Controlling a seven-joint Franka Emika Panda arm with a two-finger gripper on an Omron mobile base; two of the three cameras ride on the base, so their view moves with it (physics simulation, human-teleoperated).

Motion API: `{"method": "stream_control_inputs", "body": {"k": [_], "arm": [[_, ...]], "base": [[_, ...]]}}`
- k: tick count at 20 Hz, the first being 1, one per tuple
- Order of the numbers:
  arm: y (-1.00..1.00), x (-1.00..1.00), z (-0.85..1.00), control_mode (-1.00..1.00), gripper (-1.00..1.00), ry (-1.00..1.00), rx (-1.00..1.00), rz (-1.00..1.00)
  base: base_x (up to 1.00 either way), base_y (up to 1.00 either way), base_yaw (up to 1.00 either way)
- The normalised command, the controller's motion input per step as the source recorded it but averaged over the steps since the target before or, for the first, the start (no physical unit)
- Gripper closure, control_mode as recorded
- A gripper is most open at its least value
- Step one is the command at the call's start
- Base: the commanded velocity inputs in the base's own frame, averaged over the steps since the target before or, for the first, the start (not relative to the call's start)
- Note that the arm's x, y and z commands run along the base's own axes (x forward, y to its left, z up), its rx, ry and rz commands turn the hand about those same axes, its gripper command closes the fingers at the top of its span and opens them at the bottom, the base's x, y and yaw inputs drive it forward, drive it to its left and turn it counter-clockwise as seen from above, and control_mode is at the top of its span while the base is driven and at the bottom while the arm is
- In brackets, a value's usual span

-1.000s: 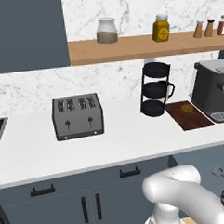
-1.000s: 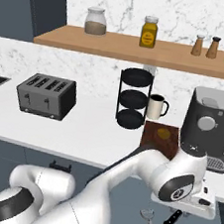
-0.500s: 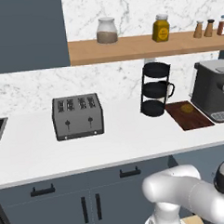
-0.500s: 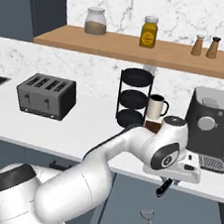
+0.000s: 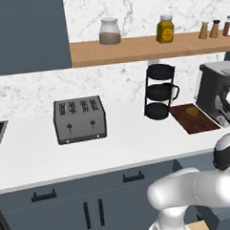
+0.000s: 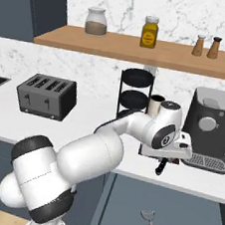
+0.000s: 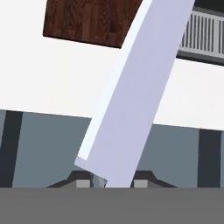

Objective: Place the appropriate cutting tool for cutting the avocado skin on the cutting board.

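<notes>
The dark reddish-brown cutting board lies on the white counter between the black rack and the coffee machine. The small tan avocado rests on its far part. My gripper is shut on a knife. Its broad pale blade reaches up over the counter edge towards the board's near corner. In the right base view the hand hovers at the counter's front edge before the coffee machine, hiding most of the board. The knife's dark handle hangs below it.
A coffee machine with a grated drip tray stands right of the board. A black tiered rack with a mug stands to its left, and a toaster further left. A metal utensil lies in the open drawer below the counter.
The arm has risen from below the counter up to counter height, carrying the knife. The hand now sits at the counter edge by the board.
</notes>
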Motion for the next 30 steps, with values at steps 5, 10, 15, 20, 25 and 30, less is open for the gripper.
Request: {"method": "stream_control_inputs", "body": {"k": [5, 10, 15, 20, 25, 30], "arm": [[0.16, 0.77, 0.05, -1.0, 1.0, 0.0, 0.03, 0.14], [0.04, 0.64, -0.02, -1.0, 1.0, 0.0, 0.03, 0.08], [0.0, 0.57, -0.15, -1.0, 1.0, 0.0, 0.0, 0.02], [0.0, 0.32, -0.33, -1.0, 1.0, 0.0, 0.0, 0.01], [0.0, 0.32, -0.24, -1.0, 1.0, 0.0, 0.0, 0.0], [0.0, 0.37, -0.17, -1.0, 1.0, 0.0, 0.0, 0.01]], "base": [[0.0, 0.0, 0.0], [0.0, 0.0, 0.0], [0.0, 0.0, 0.0], [0.0, 0.0, 0.0], [0.0, 0.0, 0.0], [0.0, 0.0, 0.0]]}}
